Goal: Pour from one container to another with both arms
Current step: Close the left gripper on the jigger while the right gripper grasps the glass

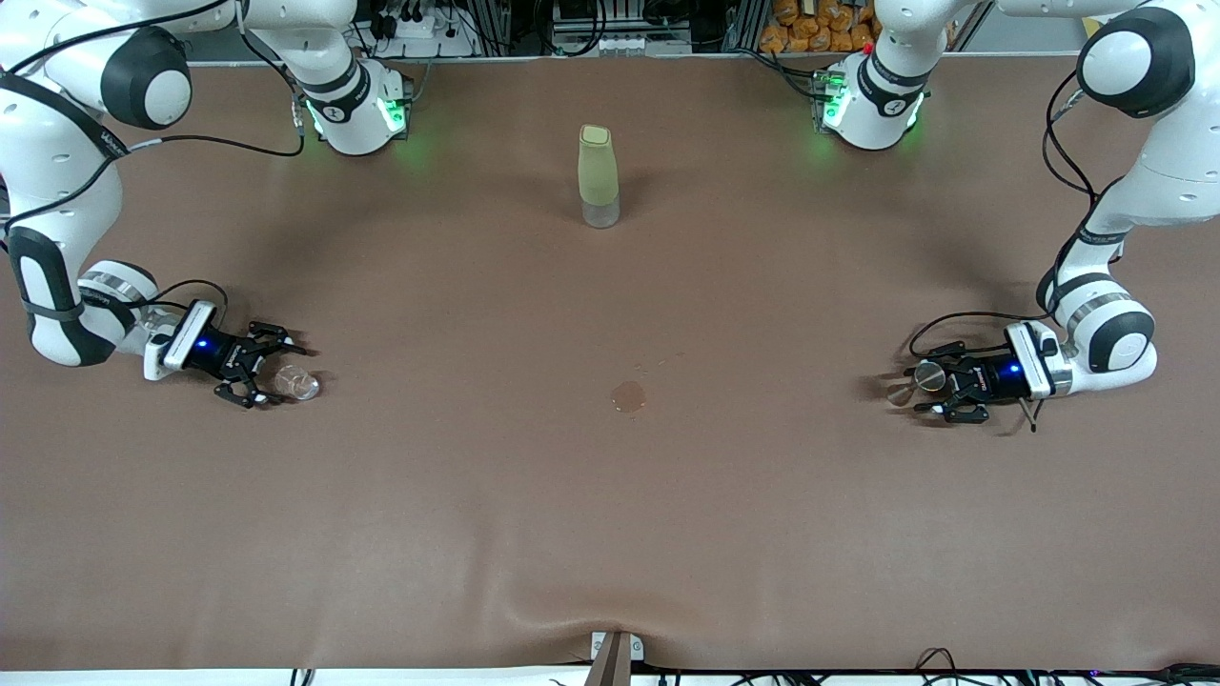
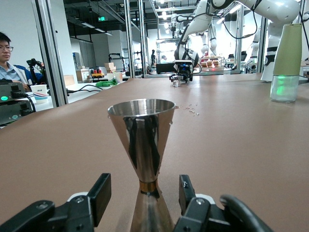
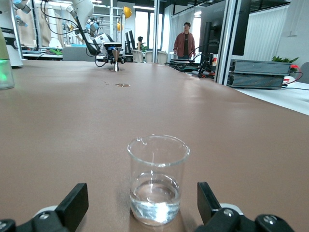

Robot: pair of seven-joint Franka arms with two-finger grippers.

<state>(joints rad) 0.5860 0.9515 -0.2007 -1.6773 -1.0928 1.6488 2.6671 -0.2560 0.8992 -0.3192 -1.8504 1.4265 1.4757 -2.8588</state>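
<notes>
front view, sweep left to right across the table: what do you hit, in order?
right gripper → clear glass cup → olive-green bottle → wet spot → steel jigger → left gripper, fingers open either side of the jigger.

We see a wide brown bench (image 1: pixel 610 534) covered by a smooth matte sheet. A tall olive-green bottle with a clear base (image 1: pixel 599 176) stands upright on it, midway between the two ends of the bench and well away from the front camera. Nearer to that camera than the bottle lies a small wet spill patch (image 1: pixel 628 396), with a few tiny droplets (image 1: pixel 658 363) scattered just beside it.
</notes>
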